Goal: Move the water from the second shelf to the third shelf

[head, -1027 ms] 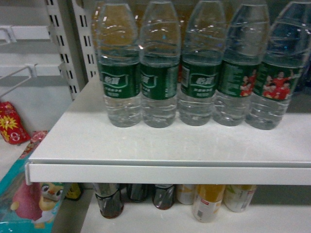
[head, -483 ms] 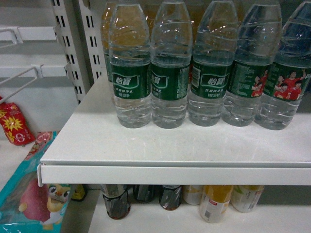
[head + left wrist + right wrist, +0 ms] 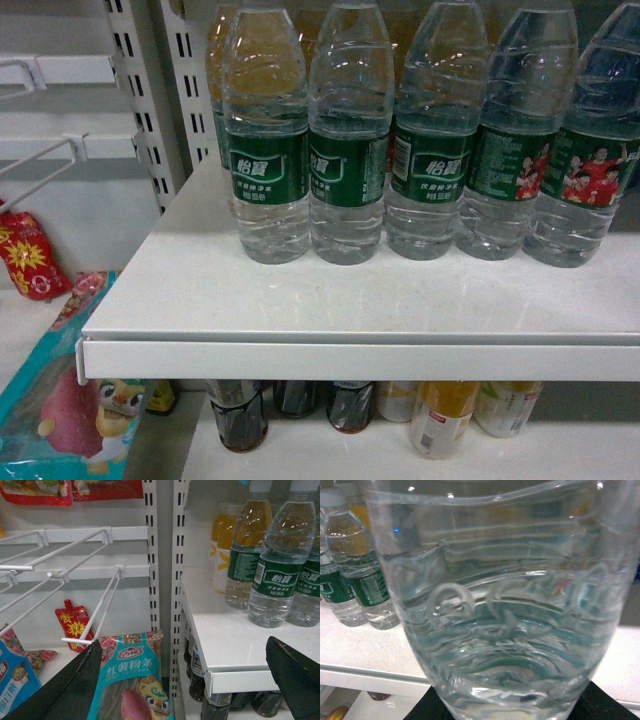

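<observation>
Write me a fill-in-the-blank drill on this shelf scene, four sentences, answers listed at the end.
1. The head view shows ____ water bottles in the front row on the white shelf.
2. Their wrap labels are dark ____.
3. The dark cola bottles stand on the shelf ____ the water.
4. In the right wrist view, a clear bottle fills the frame, hiding whether the right ____ grips it.

Answers: five; green; below; end effector

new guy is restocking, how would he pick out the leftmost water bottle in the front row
Find the white shelf holding a front row of five clear, green-labelled bottles. The leftmost water bottle stands at the end nearest the slotted upright. Its label shows a white logo, not the red-shirted people seen at the right end.
</observation>
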